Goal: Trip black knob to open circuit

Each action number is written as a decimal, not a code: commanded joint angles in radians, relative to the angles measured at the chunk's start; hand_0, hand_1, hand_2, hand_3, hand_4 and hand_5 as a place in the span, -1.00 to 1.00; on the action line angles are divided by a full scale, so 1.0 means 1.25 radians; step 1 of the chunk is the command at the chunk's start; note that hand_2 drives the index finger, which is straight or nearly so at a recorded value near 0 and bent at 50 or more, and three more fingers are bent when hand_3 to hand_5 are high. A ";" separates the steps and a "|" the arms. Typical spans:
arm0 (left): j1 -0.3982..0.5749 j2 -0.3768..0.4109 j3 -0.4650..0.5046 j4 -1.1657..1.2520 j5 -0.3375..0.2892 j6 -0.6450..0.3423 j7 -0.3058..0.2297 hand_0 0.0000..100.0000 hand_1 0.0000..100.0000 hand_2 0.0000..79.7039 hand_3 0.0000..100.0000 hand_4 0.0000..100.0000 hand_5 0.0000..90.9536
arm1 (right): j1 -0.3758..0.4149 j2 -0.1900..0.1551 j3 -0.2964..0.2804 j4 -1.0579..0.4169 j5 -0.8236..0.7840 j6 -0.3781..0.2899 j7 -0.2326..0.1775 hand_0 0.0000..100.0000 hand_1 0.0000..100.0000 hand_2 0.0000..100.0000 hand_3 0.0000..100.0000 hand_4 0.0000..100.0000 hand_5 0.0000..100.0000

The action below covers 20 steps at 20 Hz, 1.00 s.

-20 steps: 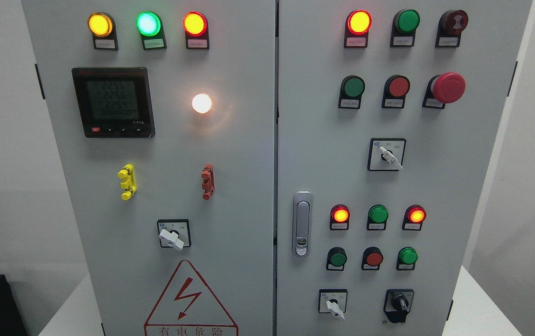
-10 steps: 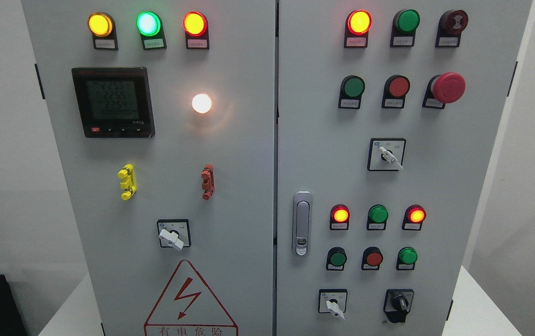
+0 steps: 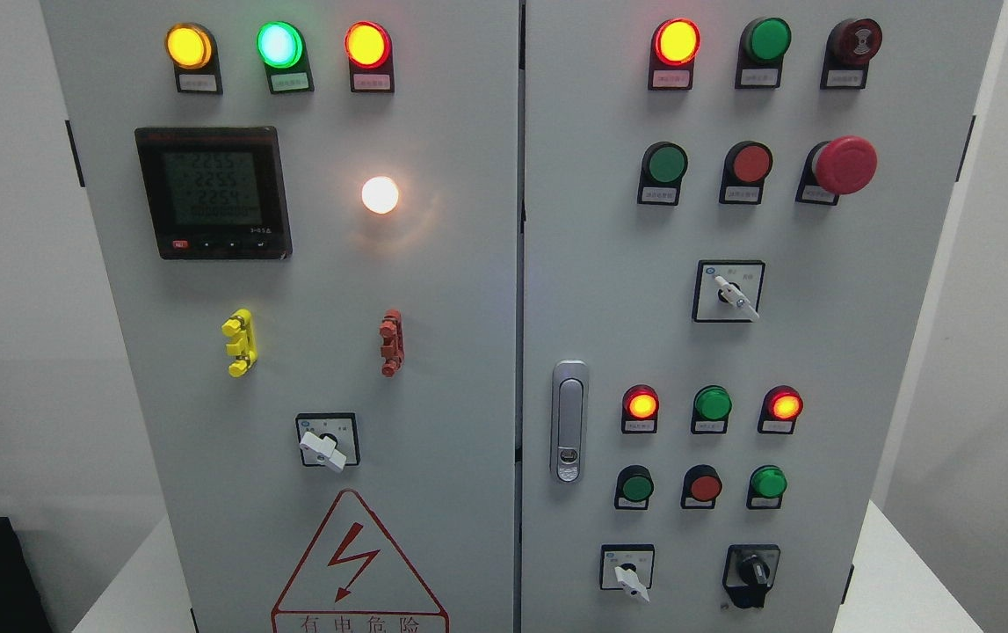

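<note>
Neither robot hand is in view, so open/closed can't be told for either. Small black rotary knob sits at bottom right of the grey metal two-door control cabinet, on the right door, pointer approx. upright. Just left of it: white-handled selector switch, handle angled down-right. Above: row w/ round green, red, green pushbuttons. Red mushroom-head emergency button upper right. Left door: black digital meter w/ lit display, glowing white lamp, red triangular shock-warning sign.
</note>
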 commanded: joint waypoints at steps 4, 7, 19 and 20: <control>-0.002 -0.001 0.001 0.000 0.002 -0.002 0.000 -0.76 -0.22 -1.00 -1.00 -1.00 -1.00 | 0.001 0.000 -0.002 -0.039 -0.003 -0.109 -0.040 -0.91 -0.67 -1.00 0.72 0.45 0.31; -0.003 -0.001 0.001 0.000 0.002 -0.002 0.000 -0.76 -0.22 -1.00 -1.00 -1.00 -1.00 | 0.000 -0.002 0.005 -0.055 -0.003 -0.152 -0.074 -0.90 -0.70 -1.00 0.84 0.56 0.46; -0.002 -0.001 0.001 0.000 0.002 -0.002 0.000 -0.76 -0.22 -1.00 -1.00 -1.00 -1.00 | 0.023 -0.010 0.008 -0.225 -0.003 -0.202 -0.117 -0.87 -0.75 -1.00 1.00 0.77 0.79; -0.002 -0.001 0.001 0.000 0.002 -0.002 0.000 -0.76 -0.22 -1.00 -1.00 -1.00 -1.00 | 0.022 -0.010 0.009 -0.238 -0.003 -0.202 -0.126 -0.86 -0.75 -1.00 1.00 0.77 0.80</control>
